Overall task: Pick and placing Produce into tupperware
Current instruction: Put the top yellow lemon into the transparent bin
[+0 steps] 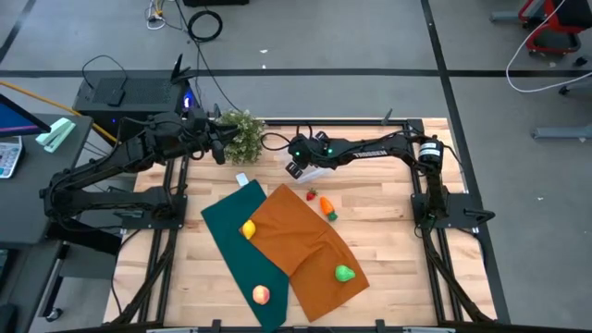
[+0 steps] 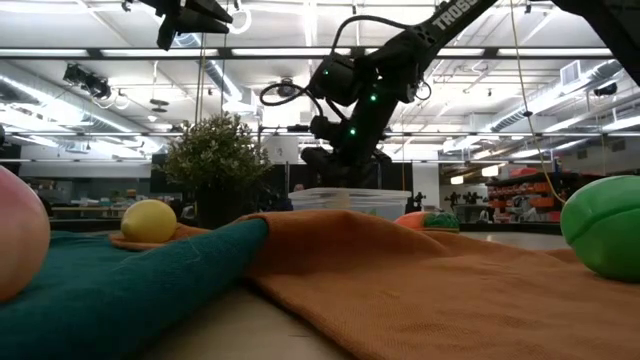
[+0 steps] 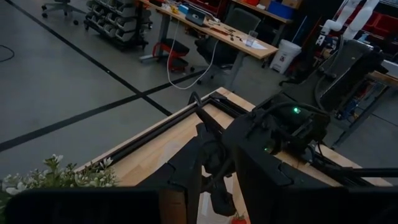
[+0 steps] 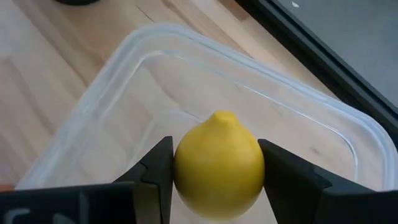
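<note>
While the right gripper [image 4: 214, 171] hangs over the clear tupperware [image 4: 112, 81] at the counter's far edge, its fingers [image 4: 283, 171] are clamped on a yellow lemon [image 4: 217, 165]. To my eye this is the drop: spread the fingers and let it fall inside. Whether the raised left gripper [image 1: 217, 148] is open by the potted plant [image 1: 242, 132], I cannot tell.
</note>
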Controlling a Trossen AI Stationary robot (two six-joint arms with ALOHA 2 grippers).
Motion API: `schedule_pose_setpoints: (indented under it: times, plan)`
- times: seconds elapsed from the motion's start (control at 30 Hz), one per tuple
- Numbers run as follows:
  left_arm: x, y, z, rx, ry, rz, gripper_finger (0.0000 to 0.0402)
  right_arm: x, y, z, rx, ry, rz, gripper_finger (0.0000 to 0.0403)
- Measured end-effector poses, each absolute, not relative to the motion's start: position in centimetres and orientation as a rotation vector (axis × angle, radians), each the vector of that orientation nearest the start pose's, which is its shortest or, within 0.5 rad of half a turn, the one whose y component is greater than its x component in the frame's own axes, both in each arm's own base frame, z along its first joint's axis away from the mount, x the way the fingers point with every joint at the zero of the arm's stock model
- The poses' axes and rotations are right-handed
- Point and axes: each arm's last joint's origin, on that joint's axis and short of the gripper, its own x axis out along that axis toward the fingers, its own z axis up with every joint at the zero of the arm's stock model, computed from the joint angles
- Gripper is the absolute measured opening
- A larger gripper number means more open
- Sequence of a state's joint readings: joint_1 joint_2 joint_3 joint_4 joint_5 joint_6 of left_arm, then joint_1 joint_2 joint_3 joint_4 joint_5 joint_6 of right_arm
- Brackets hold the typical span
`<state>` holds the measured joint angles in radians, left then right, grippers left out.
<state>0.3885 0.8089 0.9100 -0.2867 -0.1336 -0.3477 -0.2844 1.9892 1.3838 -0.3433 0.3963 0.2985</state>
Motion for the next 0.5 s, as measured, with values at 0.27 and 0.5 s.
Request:
schedule_pose_setpoints:
  times: [0.27,0.5]
  plan:
    - [15.6,6.8,36.1,-0.363,0.094,0.548,0.0103,38.9,-12.6,16.3,0.252,0.903,-0.783,0.0153]
    - [15.6,6.8,36.1,-0.363,0.094,0.548,0.0103,38.8,-12.4,16.1,0.265,0.900,-0.784,0.0153]
